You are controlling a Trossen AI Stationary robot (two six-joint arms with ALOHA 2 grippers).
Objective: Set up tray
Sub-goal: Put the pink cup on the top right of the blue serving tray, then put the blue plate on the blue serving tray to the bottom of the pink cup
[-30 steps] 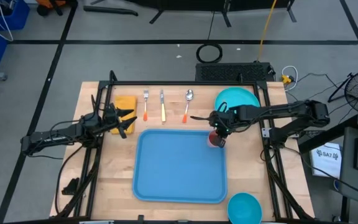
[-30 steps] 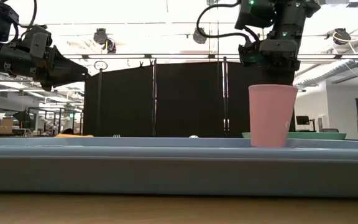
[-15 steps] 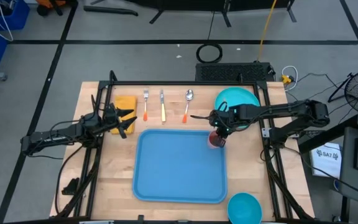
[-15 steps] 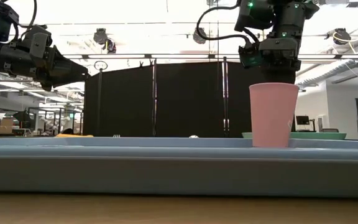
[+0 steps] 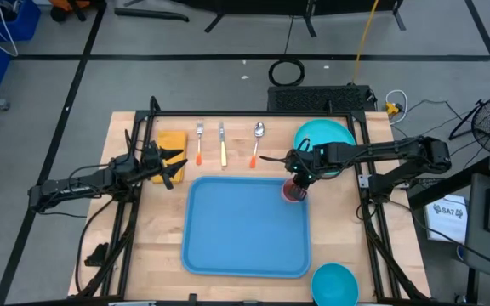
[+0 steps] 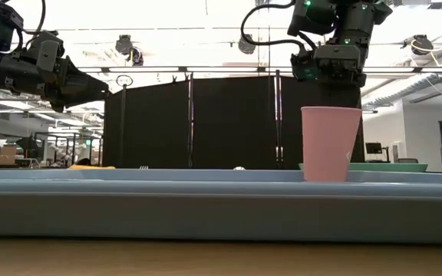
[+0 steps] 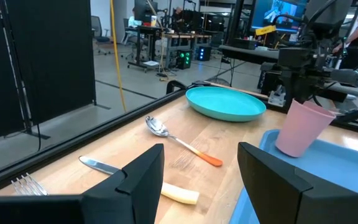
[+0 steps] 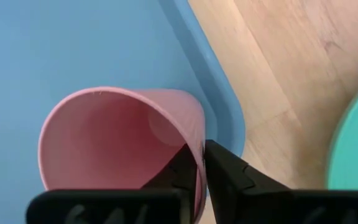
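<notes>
The sky-blue tray point(image 5: 245, 229) lies flat at the middle of the table. A pink cup point(image 5: 293, 190) stands in the tray's far right corner, also seen in the low view point(image 6: 330, 146) and the left wrist view point(image 7: 303, 127). My right gripper point(image 8: 201, 163) is above it, shut on its rim. My left gripper point(image 5: 170, 166) hovers open off the tray's far left corner, near a yellow sponge point(image 5: 171, 141), its fingers point(image 7: 142, 180) touching nothing. My right gripper pinches the pink cup's rim point(image 8: 191, 124) on the side toward the table's right edge. One finger is inside the cup and the other finger point(image 8: 229, 171) is outside. The fingers come from above, pointing down. The cup leans slightly, with its base point(image 7: 289, 148) low on the tray's corner.
Beyond the tray's far edge lie a fork point(image 5: 200, 143), a knife point(image 5: 223, 146) and a spoon point(image 5: 256, 143). A round teal plate point(image 5: 324, 136) sits at the far right, close behind the right gripper. A blue bowl point(image 5: 334, 283) stands at the near right corner.
My right gripper has barely moved, and the pink cup is in nearly the same place, leaning a little as before. My left arm has kept still.
</notes>
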